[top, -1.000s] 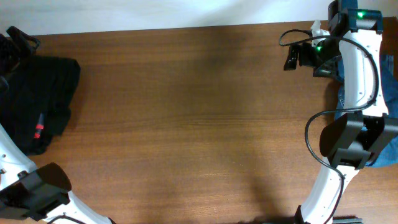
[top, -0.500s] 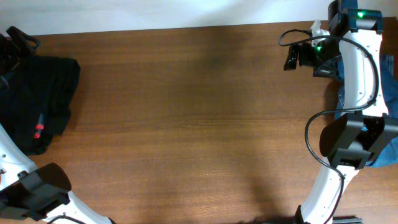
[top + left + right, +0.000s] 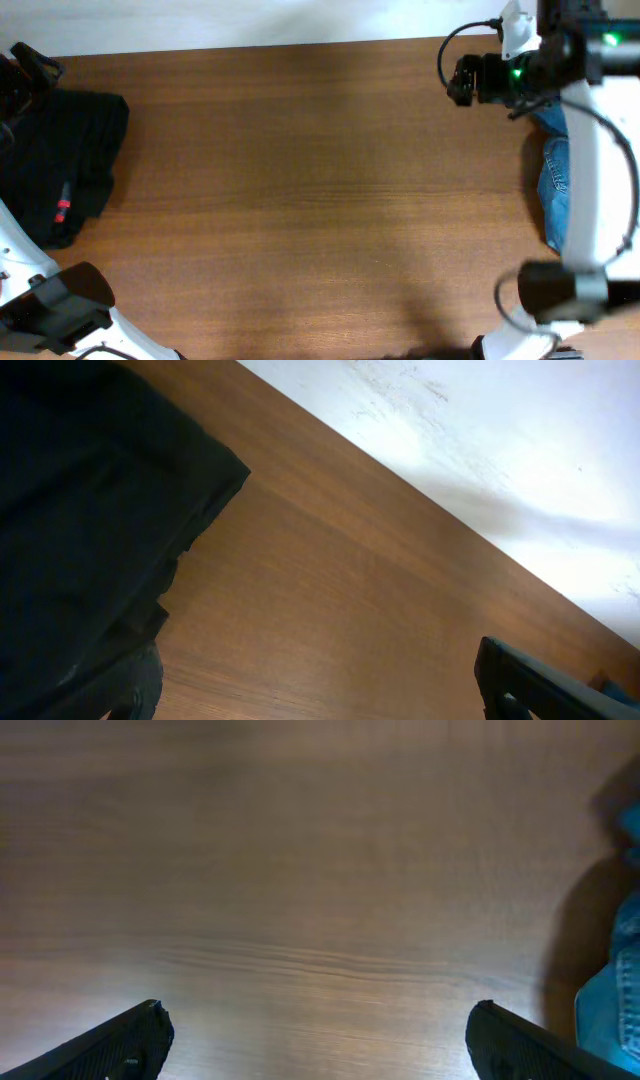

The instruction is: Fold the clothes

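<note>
leftward, black trousers lie folded on table.

One wooden table. At the table's left edge, one pair of black trousers; at its right edge, one blue denim garment. Two white robot arms: left arm, right arm.

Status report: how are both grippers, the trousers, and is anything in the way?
Left gripper open, beside trousers. Right gripper open, empty, over bare table. The trousers folded at left edge. Denim far right, not in the way.
</note>
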Motion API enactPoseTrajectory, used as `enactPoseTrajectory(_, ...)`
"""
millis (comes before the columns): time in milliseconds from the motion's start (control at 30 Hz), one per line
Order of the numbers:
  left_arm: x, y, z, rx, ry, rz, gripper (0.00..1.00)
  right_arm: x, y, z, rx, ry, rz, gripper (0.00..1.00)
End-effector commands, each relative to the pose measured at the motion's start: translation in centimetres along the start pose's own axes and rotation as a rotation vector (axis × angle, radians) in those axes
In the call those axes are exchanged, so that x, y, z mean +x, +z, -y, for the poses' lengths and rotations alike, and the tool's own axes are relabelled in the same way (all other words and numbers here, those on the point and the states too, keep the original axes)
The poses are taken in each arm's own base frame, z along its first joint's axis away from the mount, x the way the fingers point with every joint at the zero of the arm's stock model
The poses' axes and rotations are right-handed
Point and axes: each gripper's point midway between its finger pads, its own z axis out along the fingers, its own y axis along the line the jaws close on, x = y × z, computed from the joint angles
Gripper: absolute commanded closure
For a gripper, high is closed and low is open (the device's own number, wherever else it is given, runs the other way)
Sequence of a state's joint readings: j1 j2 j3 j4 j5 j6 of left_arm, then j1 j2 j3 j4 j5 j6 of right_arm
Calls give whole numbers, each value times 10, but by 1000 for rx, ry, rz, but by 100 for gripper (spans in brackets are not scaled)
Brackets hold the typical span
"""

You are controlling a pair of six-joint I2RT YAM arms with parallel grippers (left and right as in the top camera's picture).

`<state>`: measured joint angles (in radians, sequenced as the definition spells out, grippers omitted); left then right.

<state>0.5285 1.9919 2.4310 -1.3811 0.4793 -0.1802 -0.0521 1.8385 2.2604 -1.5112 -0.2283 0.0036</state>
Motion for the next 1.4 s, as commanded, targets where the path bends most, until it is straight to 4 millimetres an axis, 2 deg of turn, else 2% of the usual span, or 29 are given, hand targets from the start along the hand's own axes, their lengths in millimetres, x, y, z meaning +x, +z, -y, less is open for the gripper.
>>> enactPoseTrajectory(0,2,5,-2,7,-6,-14,1,3,-55,-34,-26,-75,133,2)
enactPoseTrajectory(133,2,5,-2,7,-6,-14,1,19,-103,-72,-79,-169,238,1)
enactPoseTrajectory(333,2,5,-2,7,-6,-14,1,64,-188,-118,-186,-318,426,1)
enactPoseTrajectory(400,2,5,-2,7,-6,-14,1,77,-218,-119,-173,-378,516,1)
enactPoseTrajectory(467,2,5,-2,7,-6,-14,1,102,-244,-119,-194,-402,575,1)
enactPoseTrajectory(533,2,5,-2,7,-6,-14,1,129,-261,-117,-227,-418,615,1)
enactPoseTrajectory(600,2,5,-2,7,-6,-14,0,160,-269,-109,-248,-413,641,1)
enactPoseTrajectory(700,2,5,-2,7,-6,-14,1,205,-266,-96,-271,-419,671,1)
enactPoseTrajectory(800,2,5,-2,7,-6,-14,1,238,-252,-84,-277,-423,717,1)
enactPoseTrajectory(900,2,5,-2,7,-6,-14,1,257,-235,-73,-273,-423,789,1)
enactPoseTrajectory(967,2,5,-2,7,-6,-14,1,263,-224,-69,-270,-420,835,1)
enactPoseTrajectory(1133,2,5,-2,7,-6,-14,1,259,-183,-64,-241,-404,915,1)
enactPoseTrajectory(1367,2,5,-2,7,-6,-14,1,220,-120,-63,-203,-380,993,1)
